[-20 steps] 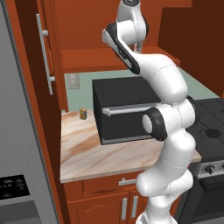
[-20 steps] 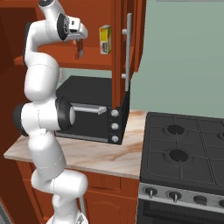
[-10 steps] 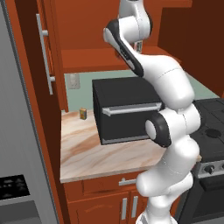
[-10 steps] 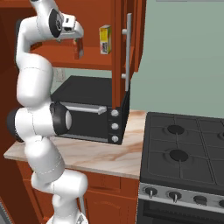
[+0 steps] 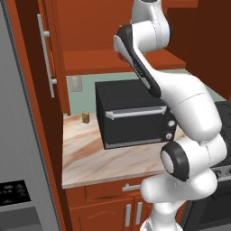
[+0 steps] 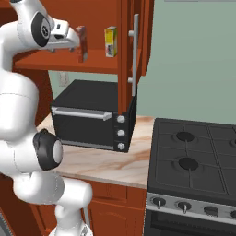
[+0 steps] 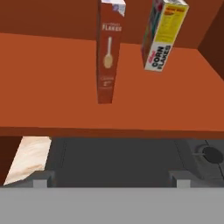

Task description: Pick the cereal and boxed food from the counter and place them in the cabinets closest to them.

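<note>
Upright on cabinet shelf (image 7: pixel 52 78), two boxes (image 7: pixel 108 52)

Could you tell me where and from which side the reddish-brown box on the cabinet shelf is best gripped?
Probably across its two broad faces, at mid-height, coming from the open cabinet front. The reddish-brown box stands upright on the shelf, its narrow edge toward the hand, apart from the yellow corn flakes box beside it. The gripper is open.
</note>
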